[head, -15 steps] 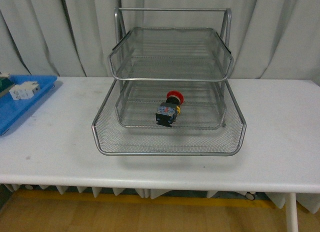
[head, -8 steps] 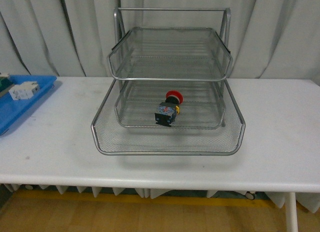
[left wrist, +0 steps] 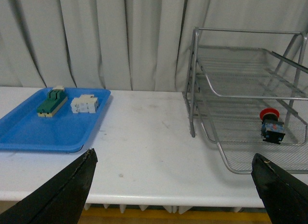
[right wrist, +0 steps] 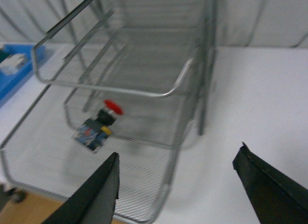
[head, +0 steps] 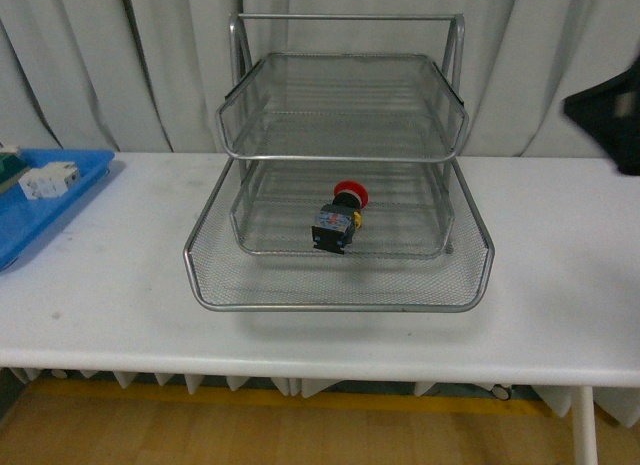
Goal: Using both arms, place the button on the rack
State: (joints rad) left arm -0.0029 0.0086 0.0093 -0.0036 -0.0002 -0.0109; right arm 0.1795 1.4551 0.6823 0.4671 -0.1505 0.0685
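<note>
**Both grippers spread and empty; button lies in the rack**

The left gripper (left wrist: pixel 173 154) has its two dark fingers spread wide with nothing between them. It is held low at the near side of the table (head: pixel 120 285). The right gripper (right wrist: pixel 177 152) is spread just as wide and also empty, near the rack's right side. In the front view only a dark part of the right arm shows at the right edge.

The button (head: pixel 340 217) lies on its side in the rack (head: pixel 340 307), in the lower tier. Its red cap points to the far side. The marks on its blue face are too small to read.

At the far left, a blue tray (left wrist: pixel 29 132) holds a white block (left wrist: pixel 84 104) and a green-and-beige block (left wrist: pixel 52 101).
</note>
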